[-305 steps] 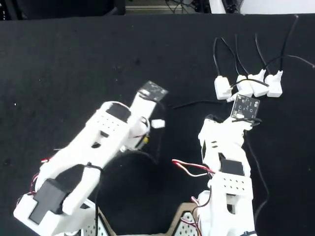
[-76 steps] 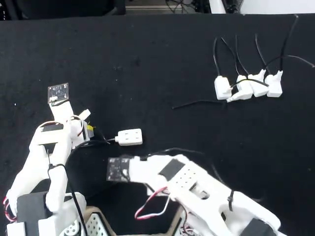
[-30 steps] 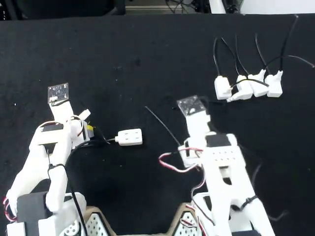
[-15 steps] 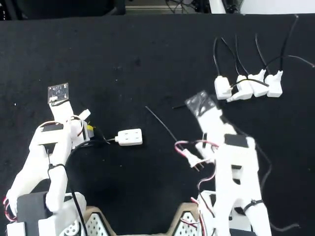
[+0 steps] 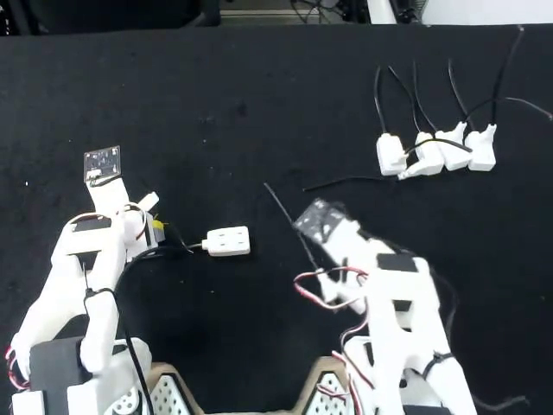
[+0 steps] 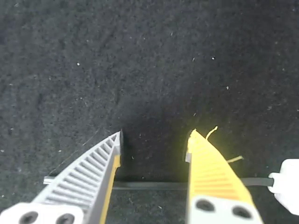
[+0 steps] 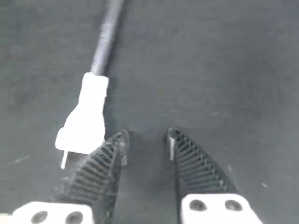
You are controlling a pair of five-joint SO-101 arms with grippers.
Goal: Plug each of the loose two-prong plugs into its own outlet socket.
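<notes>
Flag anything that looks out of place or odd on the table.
One two-prong plug lies loose on the table beside the right gripper, outside its open gap, so it is not gripped. The lone outlet socket sits near the left gripper, whose open fingers straddle its cord.

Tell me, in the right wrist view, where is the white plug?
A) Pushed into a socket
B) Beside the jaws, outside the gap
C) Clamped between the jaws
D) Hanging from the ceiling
B: the plug sits next to one side of the open jaws, and the gap between them holds nothing.
</notes>
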